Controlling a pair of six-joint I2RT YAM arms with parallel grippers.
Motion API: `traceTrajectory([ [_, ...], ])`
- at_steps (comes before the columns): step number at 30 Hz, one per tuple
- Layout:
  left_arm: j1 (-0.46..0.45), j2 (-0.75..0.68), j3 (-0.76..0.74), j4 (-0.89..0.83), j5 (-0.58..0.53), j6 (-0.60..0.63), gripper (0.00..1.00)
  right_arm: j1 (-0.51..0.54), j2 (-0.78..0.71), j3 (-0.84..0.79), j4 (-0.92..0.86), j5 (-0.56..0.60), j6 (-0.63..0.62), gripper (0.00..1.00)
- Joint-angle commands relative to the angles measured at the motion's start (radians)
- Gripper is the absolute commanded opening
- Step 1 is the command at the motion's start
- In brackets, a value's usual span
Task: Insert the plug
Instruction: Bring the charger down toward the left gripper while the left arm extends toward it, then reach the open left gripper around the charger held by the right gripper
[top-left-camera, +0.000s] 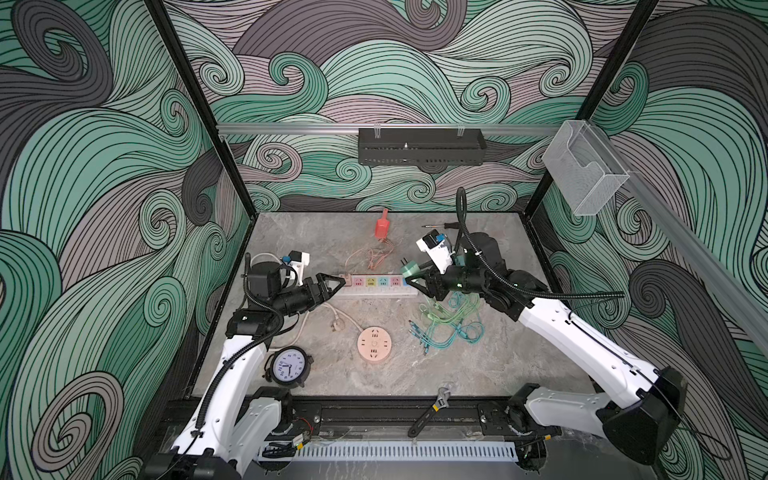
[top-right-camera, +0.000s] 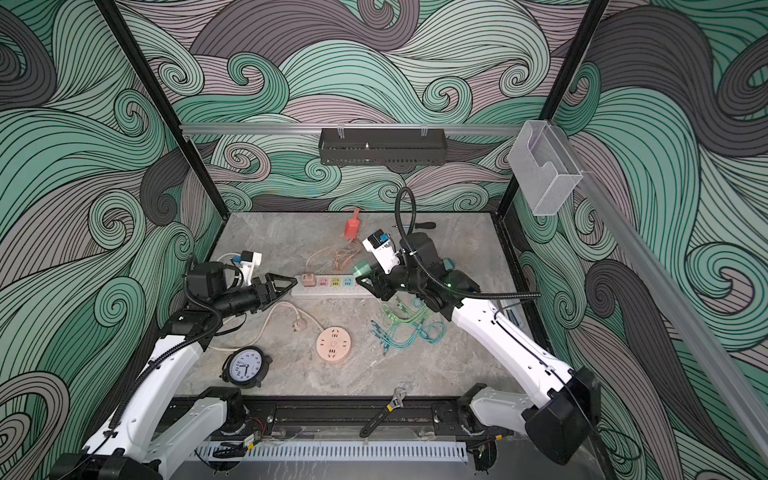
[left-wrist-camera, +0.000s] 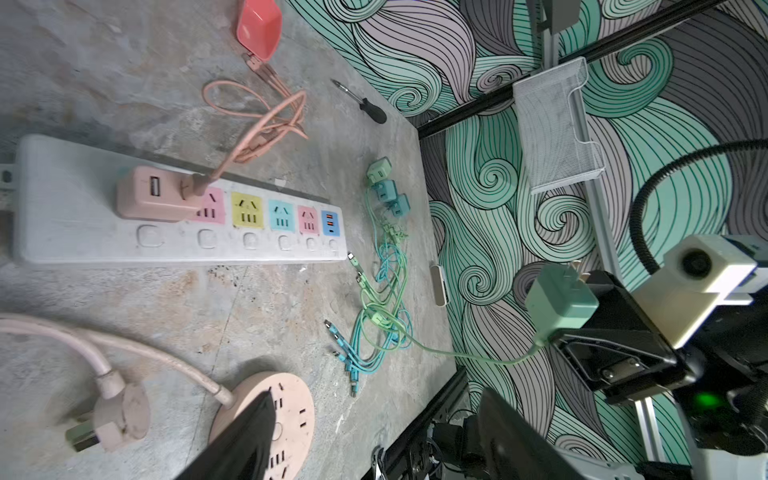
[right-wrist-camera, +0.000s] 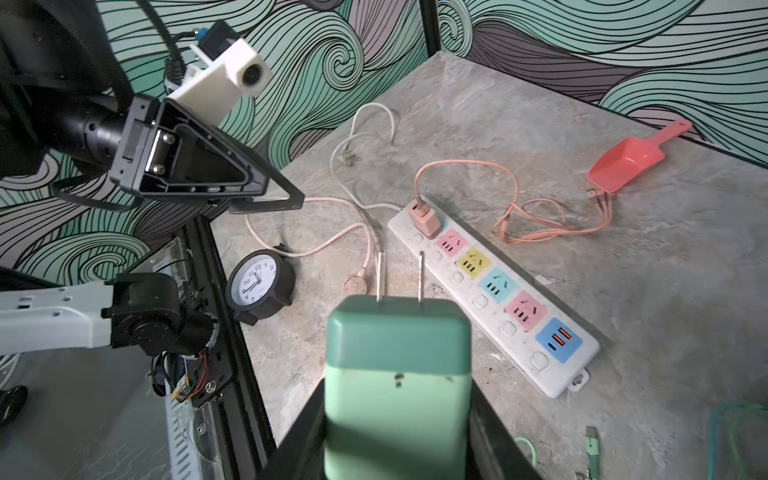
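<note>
My right gripper (right-wrist-camera: 397, 392) is shut on the green plug (right-wrist-camera: 399, 374), whose two metal prongs point forward, away from the jaws. In both top views the plug (top-left-camera: 409, 269) (top-right-camera: 362, 268) hangs just above the right end of the white power strip (top-left-camera: 374, 292) (top-right-camera: 332, 292). The strip (right-wrist-camera: 557, 382) has pink, yellow, blue and pink sockets free, and a pink adapter (right-wrist-camera: 424, 218) fills its leftmost socket. My left gripper (top-left-camera: 338, 282) (left-wrist-camera: 377, 392) is open and holds nothing, at the strip's left end beside the pink adapter. The green plug's cord trails down to the table.
A round pink socket hub (top-left-camera: 375, 344) and its plug lie in front of the strip, with a black clock (top-left-camera: 289, 366) at the front left. A tangle of green and blue cables (top-left-camera: 451, 328) lies under my right arm. A red scoop (top-left-camera: 381, 226), a screwdriver (top-left-camera: 442, 225) and a wrench (top-left-camera: 432, 409) lie around.
</note>
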Motion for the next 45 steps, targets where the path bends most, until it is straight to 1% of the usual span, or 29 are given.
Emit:
traceTrajectory([
  [1, -0.024, 0.021, 0.054, 0.093, 0.137, -0.045, 0.8, 0.026, 0.017, 0.004, 0.036, -0.053, -0.054, 0.3],
  [3, -0.043, 0.039, 0.072, 0.1, 0.187, -0.047, 0.8, 0.04, 0.026, 0.007, 0.036, -0.063, -0.071, 0.3],
  [6, -0.084, 0.063, 0.1, 0.093, 0.218, -0.035, 0.81, 0.062, 0.043, 0.013, 0.01, -0.07, -0.089, 0.31],
  [14, -0.206, 0.126, 0.157, 0.101, 0.244, -0.004, 0.81, 0.108, 0.066, 0.04, -0.016, -0.073, -0.123, 0.31],
  [19, -0.253, 0.164, 0.183, 0.093, 0.25, 0.01, 0.81, 0.135, 0.069, 0.052, -0.04, -0.065, -0.148, 0.31],
  [31, -0.308, 0.217, 0.22, 0.045, 0.246, 0.053, 0.78, 0.171, 0.078, 0.082, -0.073, -0.042, -0.195, 0.31],
  [39, -0.32, 0.238, 0.225, 0.034, 0.255, 0.064, 0.71, 0.19, 0.083, 0.089, -0.076, -0.017, -0.211, 0.31],
  [45, -0.336, 0.242, 0.223, 0.032, 0.26, 0.071, 0.64, 0.193, 0.087, 0.094, -0.073, 0.004, -0.219, 0.31],
])
